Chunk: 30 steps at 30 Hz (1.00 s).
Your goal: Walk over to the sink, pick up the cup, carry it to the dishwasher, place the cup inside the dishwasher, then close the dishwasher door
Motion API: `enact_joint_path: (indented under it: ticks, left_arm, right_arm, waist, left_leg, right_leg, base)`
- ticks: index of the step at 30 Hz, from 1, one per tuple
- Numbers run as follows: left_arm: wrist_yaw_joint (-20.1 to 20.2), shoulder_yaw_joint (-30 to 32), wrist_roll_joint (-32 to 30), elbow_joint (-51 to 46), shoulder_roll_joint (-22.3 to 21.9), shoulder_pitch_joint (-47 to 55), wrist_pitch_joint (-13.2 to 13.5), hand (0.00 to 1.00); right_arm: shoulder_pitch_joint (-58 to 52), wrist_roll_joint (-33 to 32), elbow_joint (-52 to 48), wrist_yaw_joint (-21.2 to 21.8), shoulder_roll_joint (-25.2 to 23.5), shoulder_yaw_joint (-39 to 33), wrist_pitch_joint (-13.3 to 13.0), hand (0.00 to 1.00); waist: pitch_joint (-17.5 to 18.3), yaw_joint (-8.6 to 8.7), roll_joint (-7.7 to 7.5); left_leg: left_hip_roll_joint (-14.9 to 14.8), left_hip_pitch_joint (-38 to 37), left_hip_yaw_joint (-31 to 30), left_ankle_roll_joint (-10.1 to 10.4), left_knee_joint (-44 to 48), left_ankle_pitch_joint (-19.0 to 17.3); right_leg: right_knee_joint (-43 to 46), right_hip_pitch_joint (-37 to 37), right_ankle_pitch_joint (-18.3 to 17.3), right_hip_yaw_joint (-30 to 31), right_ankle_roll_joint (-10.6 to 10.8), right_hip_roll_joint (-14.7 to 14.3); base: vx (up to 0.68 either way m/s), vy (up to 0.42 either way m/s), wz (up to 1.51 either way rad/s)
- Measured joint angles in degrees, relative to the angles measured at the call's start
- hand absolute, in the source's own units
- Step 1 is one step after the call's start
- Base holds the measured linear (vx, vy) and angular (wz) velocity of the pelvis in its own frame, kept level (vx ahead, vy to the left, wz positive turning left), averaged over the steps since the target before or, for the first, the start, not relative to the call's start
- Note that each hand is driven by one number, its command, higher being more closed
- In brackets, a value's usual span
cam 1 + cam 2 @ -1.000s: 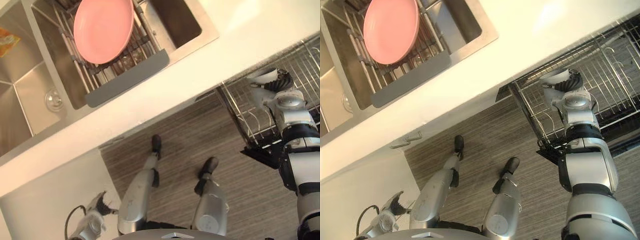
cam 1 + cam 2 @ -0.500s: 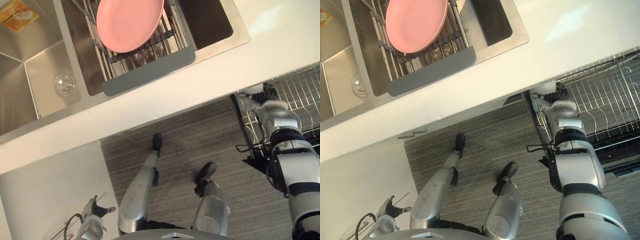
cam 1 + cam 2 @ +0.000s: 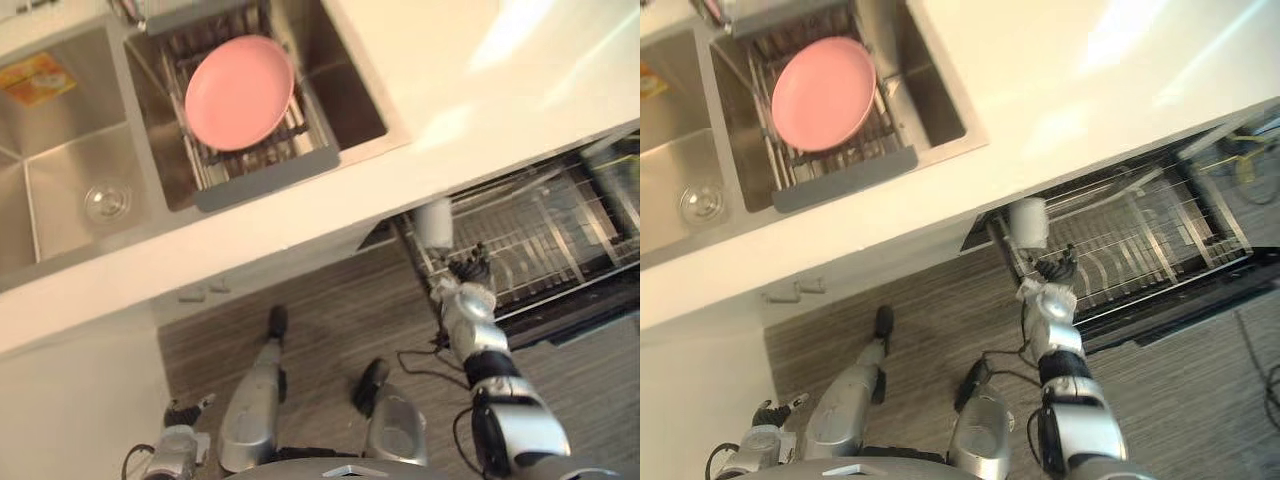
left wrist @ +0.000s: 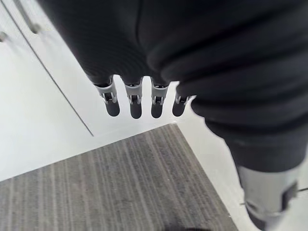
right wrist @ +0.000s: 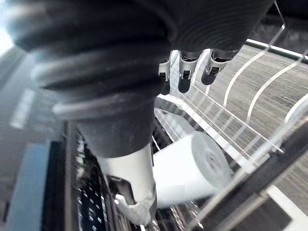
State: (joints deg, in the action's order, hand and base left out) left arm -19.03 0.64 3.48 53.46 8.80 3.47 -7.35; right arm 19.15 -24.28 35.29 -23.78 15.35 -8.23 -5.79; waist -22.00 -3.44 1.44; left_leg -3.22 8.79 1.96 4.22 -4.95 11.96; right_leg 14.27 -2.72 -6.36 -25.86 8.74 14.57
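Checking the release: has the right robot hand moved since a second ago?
Yes. The right robot hand has let go and drawn back toward the robot, off the cup, which now rests in the dishwasher rack.

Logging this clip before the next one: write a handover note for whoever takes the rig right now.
Left robot hand: open, idle, hanging down.
Right robot hand: open, fingers straight, over the dishwasher rack.
Cup: in the rack beside that hand, not gripped.
Done: cup brought over and set in the dishwasher.
Left: draw the arm back, then close the dishwasher door, which is open.
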Motion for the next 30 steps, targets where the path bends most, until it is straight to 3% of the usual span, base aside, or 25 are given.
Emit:
enact_joint_path:
  ticks: [2,4,7,10,14,15,17,19,22,25,30]
  left_arm:
    - [0.6,1.5,0.4,0.1,0.0,0.9,-1.0,0.00]
    - [0.5,2.6,1.5,0.1,0.2,2.0,-2.3,0.00]
    - [0.6,4.0,5.0,0.2,0.1,2.6,-4.7,0.00]
    - [1.5,5.2,5.2,1.2,-0.7,3.1,-5.9,0.00]
    - [2.4,7.5,5.2,1.3,-2.1,4.6,-6.5,0.00]
    - [2.5,7.8,5.3,1.6,-2.3,6.0,-6.4,0.00]
    - [3.0,8.5,5.4,2.3,-2.8,7.7,-6.4,0.00]
    - [3.5,10.8,5.4,2.5,-3.3,9.4,-5.9,0.00]
    - [4.9,13.6,6.8,2.5,-3.9,9.8,-5.3,0.00]
    - [7.4,14.4,10.0,2.5,-4.4,10.1,-4.9,0.00]
    - [13.6,12.3,9.9,2.3,-3.5,10.3,-3.8,0.00]
  right_arm:
    - [-4.2,1.3,-5.1,-1.4,-2.0,-1.4,-1.2,0.00]
    - [-8.0,8.2,-10.5,-3.8,-3.2,-1.3,-1.6,0.00]
    - [-10.7,12.5,-16.7,-6.7,-4.4,-1.3,-1.6,0.00]
    - [-12.4,15.7,-25.0,-5.8,-6.7,-0.6,-2.0,0.00]
    - [-12.4,15.6,-33.7,2.4,-6.9,2.6,-4.0,0.00]
    - [-12.4,14.1,-35.7,6.8,-6.8,3.4,-5.5,0.00]
    - [-12.5,9.9,-38.7,12.9,-6.7,3.6,-8.1,0.00]
    - [-12.7,0.8,-42.2,19.8,-5.5,3.0,-10.6,0.00]
    - [-12.8,-8.1,-45.8,26.0,-4.9,0.2,-10.9,0.00]
    - [-10.9,-12.3,-46.7,28.5,-4.6,0.3,-9.3,0.00]
    - [-8.7,-11.3,-46.0,25.9,-4.4,1.2,-7.7,0.00]
  waist:
    - [2.7,0.44,-1.05]
    - [5.9,1.02,-1.83]
    - [9.5,1.88,-2.18]
    - [11.3,2.20,-2.40]
    - [12.0,2.22,-2.46]
    - [12.9,2.03,-2.56]
    - [13.8,1.83,-2.83]
    - [14.8,2.42,-3.24]
    - [15.1,2.88,-3.31]
    - [15.1,2.50,-3.33]
    - [14.8,0.57,-4.06]
  left_leg:
    - [-0.2,-2.6,2.3,-0.1,0.0,-1.2]
    - [-0.3,-5.6,4.7,0.0,0.0,-2.6]
    - [-0.8,-8.5,7.0,0.3,-0.1,-4.1]
    - [-2.1,-10.8,8.9,0.6,0.0,-4.3]
    - [-3.8,-11.9,9.3,1.7,0.0,-4.4]
    - [-4.6,-11.9,10.1,1.9,0.0,-4.7]
    - [-5.3,-12.0,11.0,2.2,0.0,-5.3]
    - [-6.6,-12.0,16.9,2.1,0.0,-5.0]
    - [-5.7,-11.9,18.1,0.8,0.0,-3.9]
    - [-3.5,-11.6,16.5,0.2,0.0,-4.4]
    - [0.6,-11.0,14.4,-0.5,0.0,-4.3]
  right_leg:
    - [-3.0,2.7,1.2,1.6,0.3,-0.6]
    - [-6.2,5.5,2.3,3.5,0.5,-1.2]
    - [-9.3,8.5,3.3,5.4,0.6,-2.0]
    - [-11.0,10.1,3.8,6.8,0.0,-3.5]
    - [-12.6,11.7,4.2,7.4,-0.7,-5.1]
    - [-13.2,11.4,4.5,8.0,-1.2,-5.6]
    - [-13.7,11.4,4.7,8.1,-1.5,-6.0]
    - [-13.9,11.8,4.8,6.6,-1.5,-5.8]
    - [-13.4,13.1,4.9,3.2,-1.2,-4.5]
    - [-13.2,14.0,5.4,1.4,-0.4,-2.6]
    - [-11.8,15.8,3.8,-4.7,0.3,1.4]
  base:
    - [0.10,-0.056,-0.52]
    - [0.09,-0.046,-0.57]
    - [0.06,-0.041,-0.47]
    - [0.03,-0.070,-0.36]
    - [-0.02,-0.068,-0.11]
    - [-0.01,-0.059,-0.23]
    - [0.00,-0.045,-0.13]
    - [0.01,-0.027,0.26]
    - [0.00,0.022,0.47]
    - [-0.02,0.080,0.30]
    - [-0.03,0.116,0.60]
